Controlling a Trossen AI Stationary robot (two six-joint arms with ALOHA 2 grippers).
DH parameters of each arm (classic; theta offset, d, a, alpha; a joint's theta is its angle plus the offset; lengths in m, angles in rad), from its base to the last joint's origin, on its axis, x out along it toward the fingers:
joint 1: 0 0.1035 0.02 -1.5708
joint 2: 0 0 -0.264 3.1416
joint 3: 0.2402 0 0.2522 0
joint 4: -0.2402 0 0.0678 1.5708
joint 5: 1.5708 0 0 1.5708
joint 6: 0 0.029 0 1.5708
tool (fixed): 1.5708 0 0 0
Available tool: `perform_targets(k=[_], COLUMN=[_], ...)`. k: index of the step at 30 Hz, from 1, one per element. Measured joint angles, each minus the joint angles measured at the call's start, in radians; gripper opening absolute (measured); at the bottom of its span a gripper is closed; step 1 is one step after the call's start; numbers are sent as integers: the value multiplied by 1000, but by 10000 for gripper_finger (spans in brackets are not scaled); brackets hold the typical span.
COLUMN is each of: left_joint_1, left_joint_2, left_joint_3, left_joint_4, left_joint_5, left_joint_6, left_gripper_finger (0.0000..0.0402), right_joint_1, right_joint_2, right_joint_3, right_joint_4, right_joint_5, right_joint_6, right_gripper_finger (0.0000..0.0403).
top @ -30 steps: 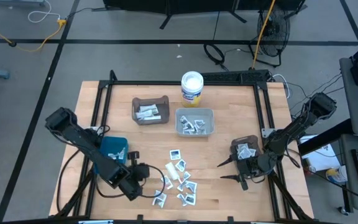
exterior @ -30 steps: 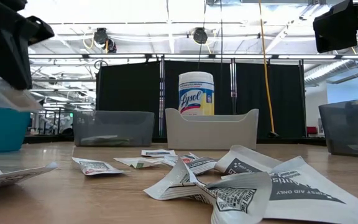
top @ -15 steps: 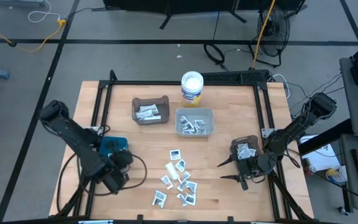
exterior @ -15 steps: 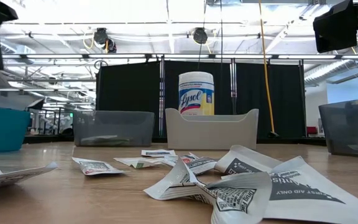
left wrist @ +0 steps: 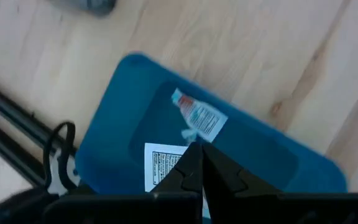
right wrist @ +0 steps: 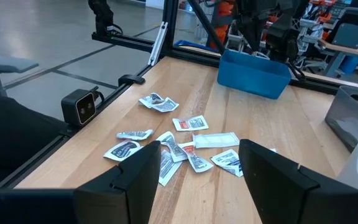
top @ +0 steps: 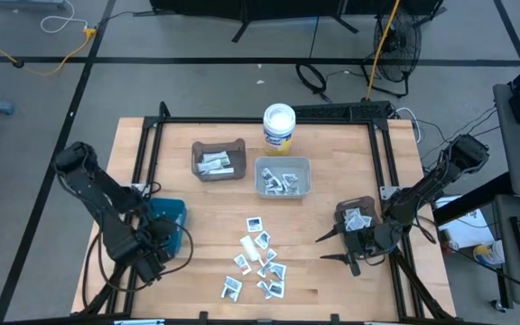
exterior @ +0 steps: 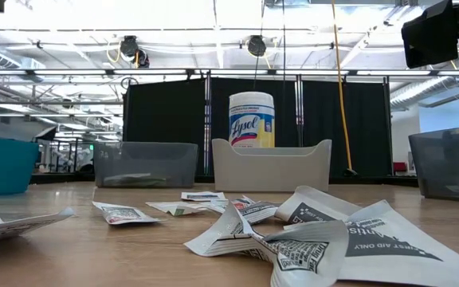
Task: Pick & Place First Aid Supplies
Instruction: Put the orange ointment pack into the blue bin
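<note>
The first aid packets lie flat in a loose pile (top: 258, 260) on the near middle of the table, and they fill the foreground of the low view (exterior: 293, 235). My left gripper (top: 162, 236) hangs above the blue bin (top: 168, 215), fingers shut (left wrist: 199, 149). Inside the bin lie a red-printed packet (left wrist: 199, 116) and a black-printed one (left wrist: 160, 163). My right gripper (top: 326, 247) waits open (right wrist: 207, 186) at the table's right, pointing toward the pile, beside the dark bin (top: 357, 217). My left gripper comes from above, pointing down into the blue bin. A thin white sliver (left wrist: 188, 133) sticks out just past its shut tips, seemingly a packet seen edge-on, pinched between the two fingers and lifted clear of the bin floor. The fingers hide the rest.
A brown bin (top: 218, 160) and a light grey bin (top: 283, 177), both holding packets, stand at the far middle, with the white Lysol tub (top: 279, 126) behind them. The dark bin on the right also holds packets. A black frame (top: 269, 117) edges the table.
My left gripper has travelled from the pile's left edge toward the table's left edge and now hangs over the blue bin, its arm swinging back with it. The pile looks unchanged. The right arm has kept still.
</note>
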Motion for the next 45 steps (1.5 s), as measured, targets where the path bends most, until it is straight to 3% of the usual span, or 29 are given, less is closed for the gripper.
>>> perform_targets(k=[8,18,34,40,45], left_joint_1=[-18,-18,-13,53,136], left_joint_2=[-44,-48,-48,-48,-48], left_joint_3=[-100,-108,-108,-72,-38], left_joint_4=[116,150,152,179,357], left_joint_5=[39,12,-14,-47,-112], left_joint_6=[-34,-35,-82,-13,188], left_gripper_finger=[3,8,138,153,144], right_joint_1=[0,0,0,0,0], right_joint_2=[0,0,0,0,0], right_joint_3=[0,0,0,0,0], right_joint_4=[0,0,0,0,0], right_joint_5=[0,0,0,0,0], right_joint_6=[18,18,18,18,18], right_gripper_finger=[212,212,212,212,212])
